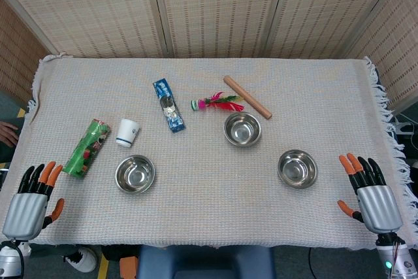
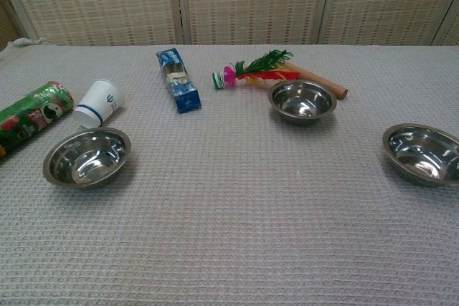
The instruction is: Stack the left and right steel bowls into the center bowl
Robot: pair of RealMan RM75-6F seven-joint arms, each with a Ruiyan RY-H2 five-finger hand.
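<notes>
Three steel bowls stand apart on the cloth. The left bowl (image 1: 135, 174) (image 2: 87, 157) is near the front left, the center bowl (image 1: 242, 129) (image 2: 302, 100) lies further back, and the right bowl (image 1: 297, 168) (image 2: 423, 153) is at the front right. All are empty and upright. My left hand (image 1: 31, 204) hovers above the table's front left corner, fingers spread, holding nothing. My right hand (image 1: 371, 193) hovers above the front right corner, also spread and empty. Neither hand shows in the chest view.
A green packet (image 1: 87, 147) (image 2: 29, 115) and a tipped white paper cup (image 1: 127, 132) (image 2: 99, 103) lie behind the left bowl. A blue packet (image 1: 168, 105) (image 2: 177, 79), a feather shuttlecock (image 1: 216, 102) (image 2: 251, 70) and a wooden stick (image 1: 247, 97) lie behind the center bowl.
</notes>
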